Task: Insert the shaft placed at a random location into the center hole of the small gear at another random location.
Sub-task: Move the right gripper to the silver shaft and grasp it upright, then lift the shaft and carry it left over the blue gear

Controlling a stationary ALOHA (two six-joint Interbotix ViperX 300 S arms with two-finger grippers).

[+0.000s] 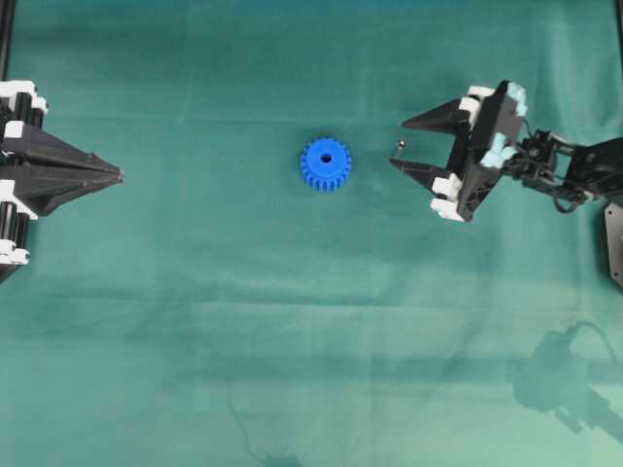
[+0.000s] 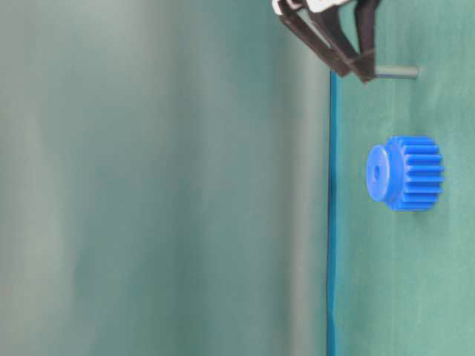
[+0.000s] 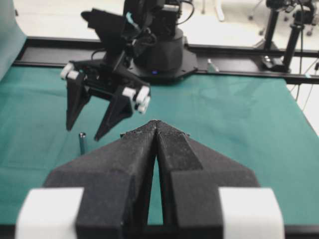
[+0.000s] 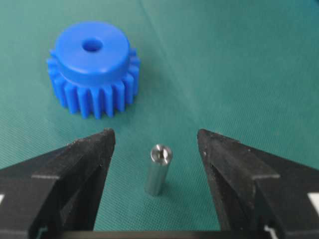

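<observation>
Shaft (image 4: pixel 158 169) stands upright, ungrasped, between the right gripper (image 4: pixel 156 149) jaws, which are spread apart; left gripper (image 3: pixel 156 130) apparently clenched; small gear (image 4: pixel 93 67) awaits insertion.

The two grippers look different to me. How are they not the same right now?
The right gripper has its jaws spread wide, while the left gripper has its jaws pressed together.
The right gripper has the little standing shaft between its fingers without touching it; the left gripper has nothing between its fingers.
The right gripper sits near the small gear; the left gripper waits far off at the table's edge.
Both have black, pointed fingers.
</observation>
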